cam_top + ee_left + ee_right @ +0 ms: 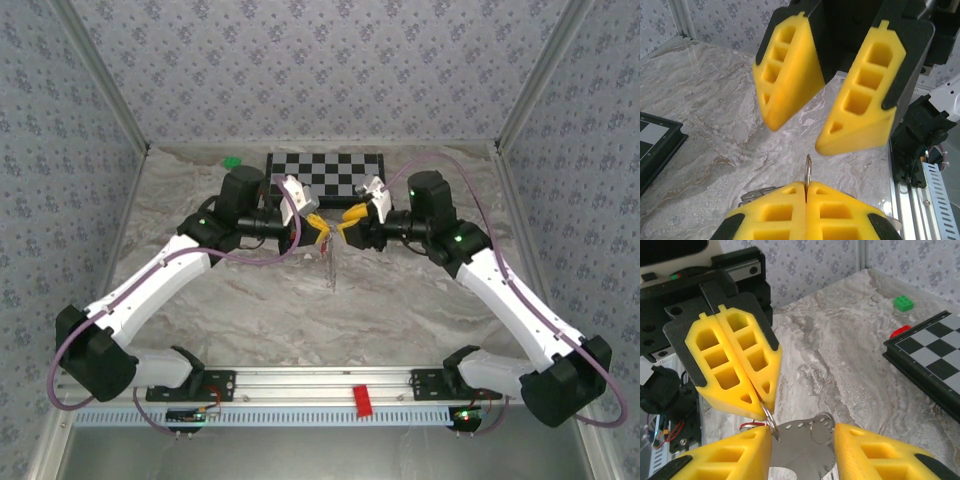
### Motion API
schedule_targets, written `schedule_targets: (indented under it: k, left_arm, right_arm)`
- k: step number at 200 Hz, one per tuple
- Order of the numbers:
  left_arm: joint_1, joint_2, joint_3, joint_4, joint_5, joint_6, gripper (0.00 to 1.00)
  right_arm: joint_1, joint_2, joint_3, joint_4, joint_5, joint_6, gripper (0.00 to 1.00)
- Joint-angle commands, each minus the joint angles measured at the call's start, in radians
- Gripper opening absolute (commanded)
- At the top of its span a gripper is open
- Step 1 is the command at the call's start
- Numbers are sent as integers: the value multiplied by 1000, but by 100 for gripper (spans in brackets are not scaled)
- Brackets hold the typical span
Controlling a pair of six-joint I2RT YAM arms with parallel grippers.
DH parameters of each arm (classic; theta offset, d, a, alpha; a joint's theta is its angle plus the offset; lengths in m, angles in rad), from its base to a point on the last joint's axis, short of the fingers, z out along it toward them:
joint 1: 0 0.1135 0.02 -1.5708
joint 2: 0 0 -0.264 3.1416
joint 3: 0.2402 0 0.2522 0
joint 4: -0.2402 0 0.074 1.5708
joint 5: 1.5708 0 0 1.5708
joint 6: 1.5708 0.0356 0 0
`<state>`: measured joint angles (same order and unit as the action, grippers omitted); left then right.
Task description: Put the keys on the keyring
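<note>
1. Above the middle of the table (400,300), in front of the chessboard (325,168), the two arms meet tip to tip.
2. The left gripper (761,402) has its jaws clenched on the keyring (768,415), a thin metal ring pinched at the very tips.
3. The right gripper (802,432) has its jaws released, spread either side of the keys (800,452), a flat silvery piece just beside the ring. Whether it is threaded on, I cannot tell.
4. The main risk is that the ring is held by a sliver, so a sideways push from the right jaws could twist it free and drop everything onto the table.
</note>
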<state>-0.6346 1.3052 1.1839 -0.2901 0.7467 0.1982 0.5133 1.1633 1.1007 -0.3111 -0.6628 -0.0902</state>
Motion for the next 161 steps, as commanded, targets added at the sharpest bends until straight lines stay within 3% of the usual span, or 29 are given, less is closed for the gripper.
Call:
schedule_targets:
  k: [1,56,71,119,151,161]
  left_arm:
    - [-7,2,34,-16,18,31,0]
    - [-16,12,38,-22,22,33,0]
    - [-16,15,40,-24,26,36,0]
    - [-18,14,41,-27,28,38,0]
    - [-19,16,42,-27,29,35,0]
    - [-19,16,42,-26,31,34,0]
  right_arm:
    - [16,19,50,-82,-27,-52,37]
    - [32,34,56,-80,-27,-66,29]
    - [36,40,57,-82,-24,-71,22]
    - [50,53,62,-79,-26,-80,20]
    - [58,58,61,-77,-27,-89,0]
    - [61,58,60,-79,-25,-95,0]
